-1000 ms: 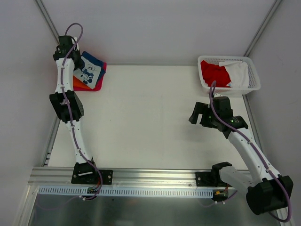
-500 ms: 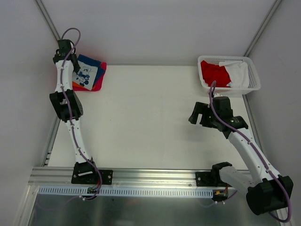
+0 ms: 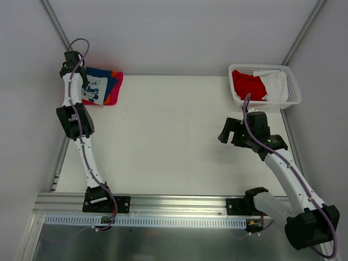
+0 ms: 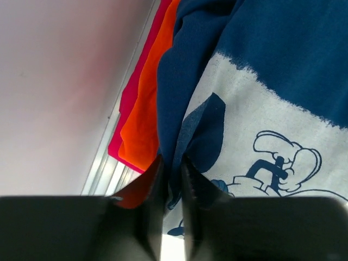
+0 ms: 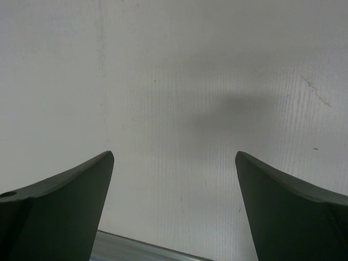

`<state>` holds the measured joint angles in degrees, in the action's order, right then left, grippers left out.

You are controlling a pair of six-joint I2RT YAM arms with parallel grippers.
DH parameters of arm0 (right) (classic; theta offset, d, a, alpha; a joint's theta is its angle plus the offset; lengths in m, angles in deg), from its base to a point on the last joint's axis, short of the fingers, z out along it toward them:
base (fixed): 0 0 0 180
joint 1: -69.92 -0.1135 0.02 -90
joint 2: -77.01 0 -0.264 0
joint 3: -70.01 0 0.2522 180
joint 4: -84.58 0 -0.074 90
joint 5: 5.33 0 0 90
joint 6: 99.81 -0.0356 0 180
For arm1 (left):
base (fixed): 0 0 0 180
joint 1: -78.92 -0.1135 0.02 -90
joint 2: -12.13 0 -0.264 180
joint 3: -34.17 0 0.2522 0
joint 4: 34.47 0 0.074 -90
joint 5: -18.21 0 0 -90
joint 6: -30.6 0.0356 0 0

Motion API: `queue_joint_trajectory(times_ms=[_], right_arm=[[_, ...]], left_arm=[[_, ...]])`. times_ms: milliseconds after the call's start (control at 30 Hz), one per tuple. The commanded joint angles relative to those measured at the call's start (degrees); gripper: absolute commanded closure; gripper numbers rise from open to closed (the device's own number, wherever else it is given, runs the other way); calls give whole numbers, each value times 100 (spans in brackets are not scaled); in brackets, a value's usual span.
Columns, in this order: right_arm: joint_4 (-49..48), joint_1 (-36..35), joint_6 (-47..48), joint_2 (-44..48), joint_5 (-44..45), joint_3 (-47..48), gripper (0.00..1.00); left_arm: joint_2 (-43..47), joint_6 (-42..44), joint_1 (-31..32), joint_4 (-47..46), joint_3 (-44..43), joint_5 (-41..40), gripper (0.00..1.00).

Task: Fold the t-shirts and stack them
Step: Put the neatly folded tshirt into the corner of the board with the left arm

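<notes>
1. Left gripper (image 4: 173,161) was clenched on the navy t-shirt (image 4: 283,49), atop the orange t-shirt (image 4: 147,109) and pink t-shirt (image 4: 126,103), far left on the table (image 3: 174,141).
2. Right gripper (image 5: 174,157) gaped wide over the table, holding nothing.

my left arm (image 3: 82,145) and right arm (image 3: 287,173), both bolted to the aluminium rail (image 3: 174,203), have white links, black joints and bases, and a purple cable (image 3: 79,39) looped along each one.
</notes>
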<state>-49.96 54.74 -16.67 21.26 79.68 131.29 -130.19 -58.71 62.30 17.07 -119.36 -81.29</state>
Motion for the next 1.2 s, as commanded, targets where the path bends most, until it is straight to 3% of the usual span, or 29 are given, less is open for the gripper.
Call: queue_joint_trajectory(times_ms=[0,67,100,133,233,300,667,1033,1167], right_arm=[[-129,41,-44,99,-45,37,1],[-129,41,-62,117,-45,37,1],[-129,41,-71,117,-45,55,0],[-129,41,-71,117,-54,46,1],[-129,41,-80,134,-45,28,1],[-129,33,-88,169,-28,11,0],[-103,41,-141,398,-2,-51,1],[46,41,-141,617,25,-15,0],[99,41,-141,644,16,37,0]], left_arm=[[-59,-225,-43,-174,2,35,79],[-68,-253,-52,-174,28,123,76],[-85,-314,-43,-183,28,141,50],[-94,-350,-43,-175,28,141,36],[-112,-438,-43,-183,28,193,9],[-120,-508,-43,-183,28,308,1],[-164,-780,-52,-201,177,265,1],[108,-1019,-52,-192,678,-1404,1],[178,-1009,-52,-210,714,-1477,1]])
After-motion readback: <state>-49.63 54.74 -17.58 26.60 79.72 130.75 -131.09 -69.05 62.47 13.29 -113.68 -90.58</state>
